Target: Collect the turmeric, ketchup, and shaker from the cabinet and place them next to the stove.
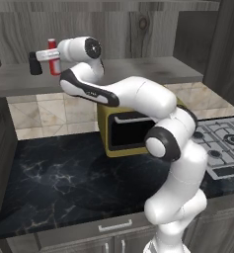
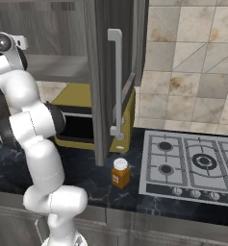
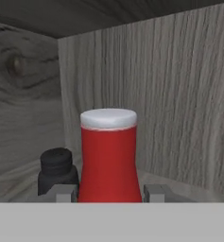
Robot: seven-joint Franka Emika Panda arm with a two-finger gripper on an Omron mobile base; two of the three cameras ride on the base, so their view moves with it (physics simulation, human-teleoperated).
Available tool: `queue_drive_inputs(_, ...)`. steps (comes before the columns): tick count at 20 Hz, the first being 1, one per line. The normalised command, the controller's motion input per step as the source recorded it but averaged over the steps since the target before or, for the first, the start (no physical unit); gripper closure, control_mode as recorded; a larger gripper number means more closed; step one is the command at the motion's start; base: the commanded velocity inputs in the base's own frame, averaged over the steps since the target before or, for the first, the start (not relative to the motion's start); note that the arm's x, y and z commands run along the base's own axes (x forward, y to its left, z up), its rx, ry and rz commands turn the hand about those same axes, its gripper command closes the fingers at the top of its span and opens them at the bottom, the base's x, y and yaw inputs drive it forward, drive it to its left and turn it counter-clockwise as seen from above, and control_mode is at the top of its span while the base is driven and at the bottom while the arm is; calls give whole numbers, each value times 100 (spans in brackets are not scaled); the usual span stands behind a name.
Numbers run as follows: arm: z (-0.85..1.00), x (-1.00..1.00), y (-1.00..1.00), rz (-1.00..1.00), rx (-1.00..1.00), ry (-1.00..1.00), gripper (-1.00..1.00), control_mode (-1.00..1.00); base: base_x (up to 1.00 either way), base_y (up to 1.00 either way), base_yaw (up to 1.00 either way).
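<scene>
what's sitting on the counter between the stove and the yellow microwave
The turmeric jar stands on the dark counter in that stretch, just left of the stove and in front of the microwave. The right base view shows it.

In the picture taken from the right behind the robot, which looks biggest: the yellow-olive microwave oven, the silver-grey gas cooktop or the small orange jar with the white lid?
1. Silver-grey gas cooktop, though cut off at the right edge.
2. Yellow-olive microwave oven, partly hidden by the cabinet door; it may be as large.
3. Small orange jar, plainly the smallest.
</scene>
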Motion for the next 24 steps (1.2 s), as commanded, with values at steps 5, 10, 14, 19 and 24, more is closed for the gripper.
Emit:
queue_drive_inputs(5,0,-44,3,-4,0,-8,100,-100,0,0,0)
queue_drive_inputs(10,9,-68,0,-20,0,-4,100,-100,0,0,0)
queue_drive_inputs(14,18,-94,-3,-23,1,-3,100,-100,0,0,0)
queue_drive_inputs(19,9,-100,-13,-32,2,-1,100,-100,0,0,0)
queue_drive_inputs(24,0,-100,-36,-33,12,3,100,-100,0,0,0)
